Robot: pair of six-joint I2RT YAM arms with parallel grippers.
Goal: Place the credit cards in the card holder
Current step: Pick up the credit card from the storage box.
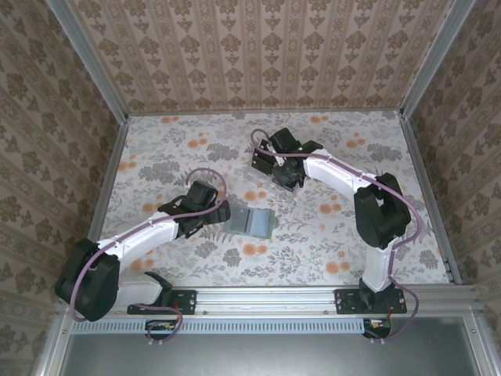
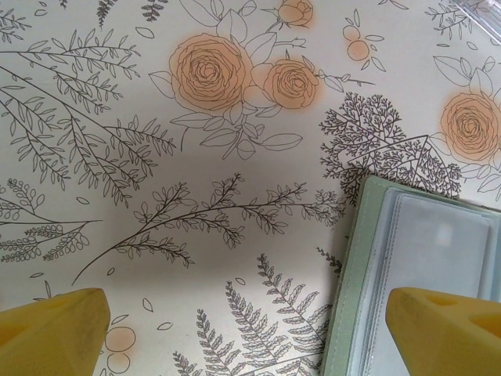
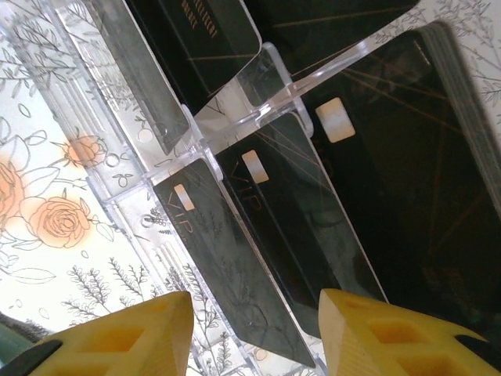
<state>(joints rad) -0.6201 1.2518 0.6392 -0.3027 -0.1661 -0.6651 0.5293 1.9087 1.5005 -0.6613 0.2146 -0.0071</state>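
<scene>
One table (image 1: 180,149) covered in a cloth printed with orange roses and grey ferns fills the floor of the booth, and two white-and-black arms work over it. The left arm (image 1: 141,235) reaches toward the middle, and the right arm (image 1: 337,172) bends toward the far middle.

One clear plastic slotted tray (image 3: 313,70) stands at the far middle under the right arm. Leaning in its slots are the glossy black rectangular credit cards (image 3: 290,211). I count at least five, some marked VIP, and the ones on the right look stacked, so I cannot give an exact number.

One flat pale sage-green card holder (image 1: 250,222) lies open near the middle of the table. From here I see no card in its clear inner pocket.

The left gripper (image 2: 250,333) hangs with its yellow fingers spread wide, the right one over the card holder's edge. The right gripper (image 3: 254,337) has its fingers partly apart on either side of the tray's nearest cards, gripping none that I can see.
</scene>
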